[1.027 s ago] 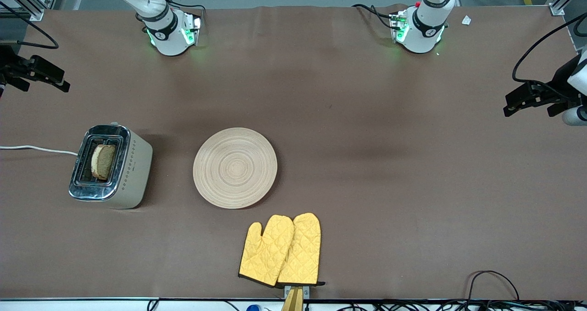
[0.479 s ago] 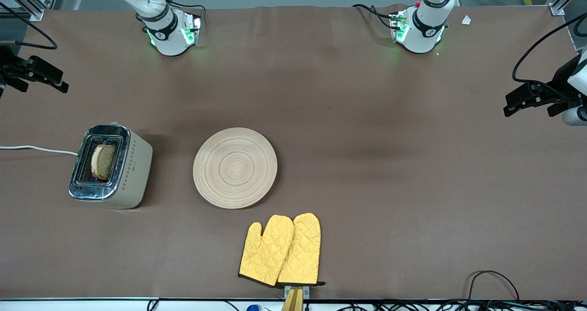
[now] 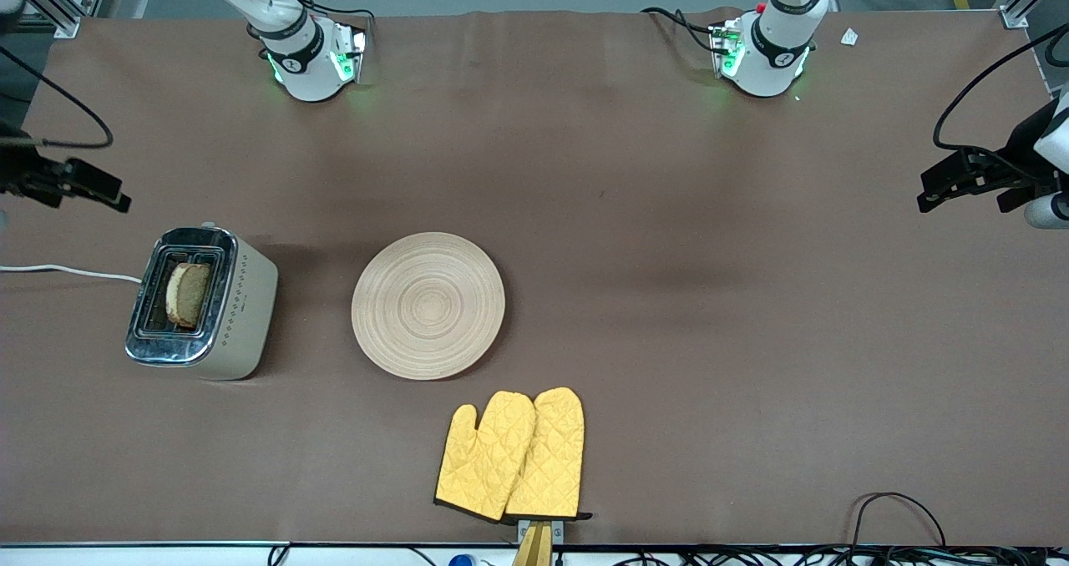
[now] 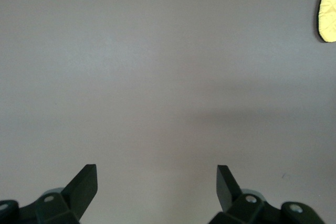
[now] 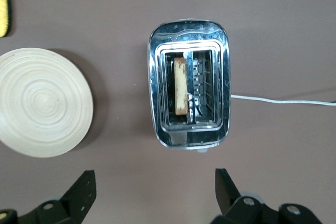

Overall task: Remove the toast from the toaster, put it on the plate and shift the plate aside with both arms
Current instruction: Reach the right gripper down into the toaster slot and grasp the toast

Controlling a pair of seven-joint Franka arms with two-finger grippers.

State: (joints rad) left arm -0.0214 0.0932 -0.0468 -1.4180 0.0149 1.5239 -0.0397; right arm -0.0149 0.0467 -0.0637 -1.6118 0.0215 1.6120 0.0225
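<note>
The toast stands upright in one slot of a silver toaster toward the right arm's end of the table. The pale wooden plate lies bare beside the toaster. In the right wrist view I look down on the toaster, the toast and the plate. My right gripper is open and empty, in the air over the table by the toaster. My left gripper is open and empty over bare table at the left arm's end.
A pair of yellow oven mitts lies nearer the front camera than the plate; one corner shows in the left wrist view. The toaster's white cord runs off the table's edge. Cables lie at the front edge.
My right gripper has moved closer to the toaster. The left arm, toast and plate have not moved.
</note>
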